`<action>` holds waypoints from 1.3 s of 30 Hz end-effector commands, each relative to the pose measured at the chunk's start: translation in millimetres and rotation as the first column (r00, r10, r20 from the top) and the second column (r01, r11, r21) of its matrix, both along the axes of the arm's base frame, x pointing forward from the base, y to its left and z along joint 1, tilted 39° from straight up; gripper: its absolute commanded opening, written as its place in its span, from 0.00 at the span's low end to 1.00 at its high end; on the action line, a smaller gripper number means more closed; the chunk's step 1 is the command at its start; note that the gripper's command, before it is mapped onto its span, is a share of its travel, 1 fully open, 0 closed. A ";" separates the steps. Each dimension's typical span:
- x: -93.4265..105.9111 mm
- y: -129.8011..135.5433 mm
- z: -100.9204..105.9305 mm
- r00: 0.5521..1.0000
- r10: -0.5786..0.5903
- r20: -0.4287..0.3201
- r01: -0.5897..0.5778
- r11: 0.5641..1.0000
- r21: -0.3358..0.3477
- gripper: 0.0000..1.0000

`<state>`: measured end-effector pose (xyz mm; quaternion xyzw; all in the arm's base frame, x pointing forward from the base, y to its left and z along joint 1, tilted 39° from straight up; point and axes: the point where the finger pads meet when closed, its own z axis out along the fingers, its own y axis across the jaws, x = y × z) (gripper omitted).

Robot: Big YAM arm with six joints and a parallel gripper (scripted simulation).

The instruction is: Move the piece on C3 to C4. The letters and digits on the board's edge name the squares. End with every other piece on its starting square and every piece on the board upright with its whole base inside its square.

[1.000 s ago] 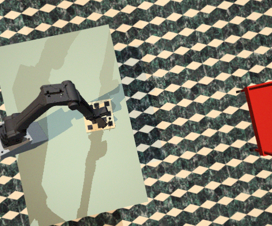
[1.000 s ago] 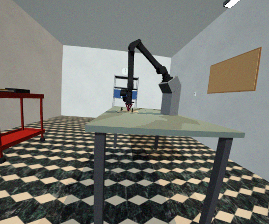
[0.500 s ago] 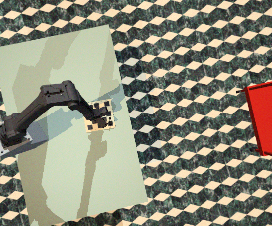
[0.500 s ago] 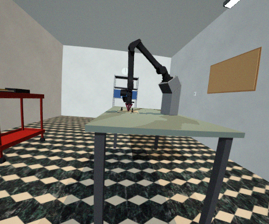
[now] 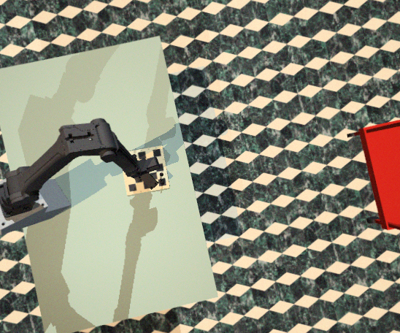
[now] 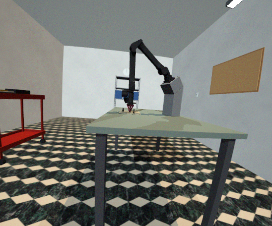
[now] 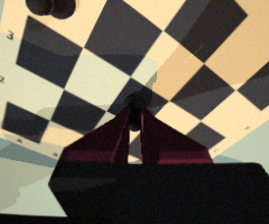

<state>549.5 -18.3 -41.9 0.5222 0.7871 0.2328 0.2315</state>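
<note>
A small dark chess piece (image 7: 134, 104) is clamped by the maroon-fingered gripper (image 7: 134, 127) above the checkered board (image 7: 108, 79) on a pale green table (image 6: 144, 125) over a diamond-tiled floor (image 6: 47, 173)

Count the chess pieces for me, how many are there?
3: the held piece between the fingers, a second piece and a third piece flanking it on the board. The arm may hide others.

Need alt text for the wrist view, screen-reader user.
The hand has its two dark red fingers shut on a small dark chess piece over a checkered board. Another dark piece sits at the top left edge, near the digit 3.
</note>
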 end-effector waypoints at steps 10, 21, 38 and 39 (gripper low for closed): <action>-13.7 -10.7 28.6 1.000 -0.007 0.018 0.007 1.000 -0.007 0.00; -52.8 -17.8 77.4 1.000 -0.007 0.019 0.007 1.000 -0.008 0.00; -59.6 -22.5 84.3 1.000 0.005 0.014 -0.004 1.000 -0.016 0.00; -62.2 -26.7 73.9 1.000 0.025 0.000 -0.025 0.999 -0.029 0.00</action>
